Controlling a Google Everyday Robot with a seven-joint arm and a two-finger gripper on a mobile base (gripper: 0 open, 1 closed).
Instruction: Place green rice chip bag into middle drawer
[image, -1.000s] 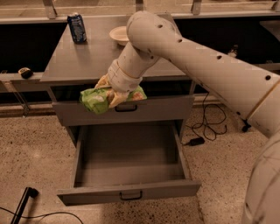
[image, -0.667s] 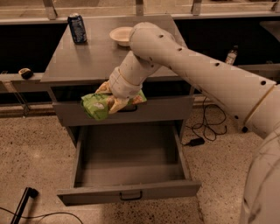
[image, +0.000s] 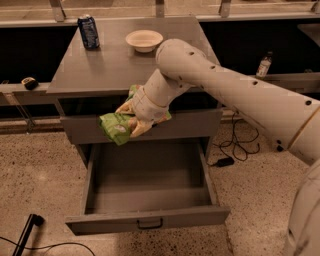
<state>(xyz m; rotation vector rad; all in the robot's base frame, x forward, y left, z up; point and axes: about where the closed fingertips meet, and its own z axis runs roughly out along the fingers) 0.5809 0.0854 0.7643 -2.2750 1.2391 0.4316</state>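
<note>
Bag (image: 113, 129) was clamped tight in the claw (image: 131, 125), hanging in front of the closed upper drawer (image: 192, 125) and above the open drawer (image: 150, 220), not in it yet. Compared to a second earlier it had sunk a bit lower, away from the surface (image: 100, 70) edge and closer to the tray, so the descent looked underway. My guess: what remained was dropping further down over the middle of the tray, then letting go. Can (image: 88, 31) and bowl (image: 144, 40) sat at the back on top, well apart from all this.
</note>
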